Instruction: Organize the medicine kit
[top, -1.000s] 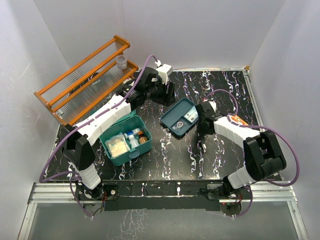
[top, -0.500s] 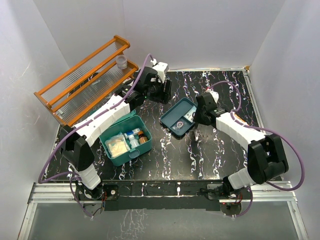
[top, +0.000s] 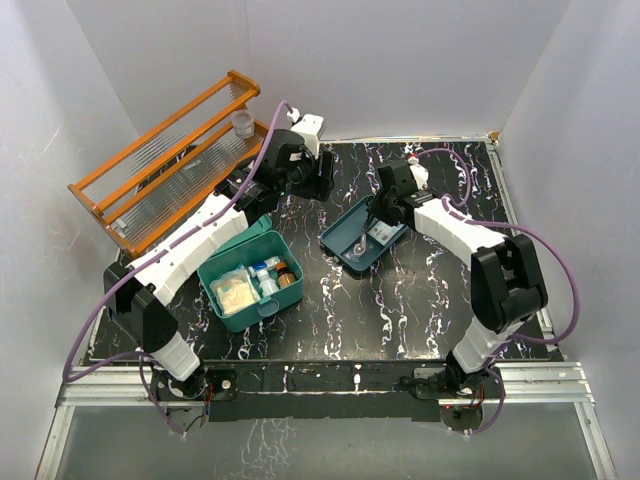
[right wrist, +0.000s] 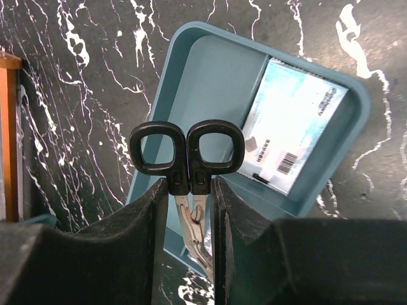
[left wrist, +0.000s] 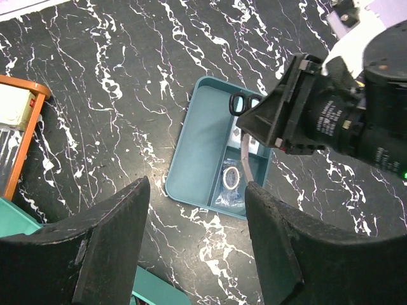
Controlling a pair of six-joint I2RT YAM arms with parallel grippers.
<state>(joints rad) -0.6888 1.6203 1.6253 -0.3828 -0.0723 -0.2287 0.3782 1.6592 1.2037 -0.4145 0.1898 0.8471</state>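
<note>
Medicine kit (top: 243, 280) sits open on the near-left part of the table (top: 440, 300), lid up, partly under the left arm's forearm. Inside it: a pale pouch (top: 235, 293) on the left and a few small bottles (top: 272, 277) on the right; too small in the top view to say more, could be vials. Left gripper (left wrist: 197, 187) hangs above the far-centre of the table, beyond the kit and to its right, well apart from it. Its jaws are part open with nothing between them. Its wrist view looks straight down on the shallow teal tray (left wrist: 202, 143), with a teal corner, probably the kit's, just showing at the bottom-left edge. Right gripper (right wrist: 188, 190) is over that same tray, right of the kit and well apart from it. Its jaws stand narrow, clamped on a pair of scissors (right wrist: 187, 155) just below the black handle loops; loops point up in the wrist view, blades down toward the tray floor. A white-and-blue packet (right wrist: 296, 133) lies in the tray's right compartment. Orange rack (top: 170, 160) leans at the far left, behind the kit, with a small clear cup (top: 241, 123) on top.
</note>
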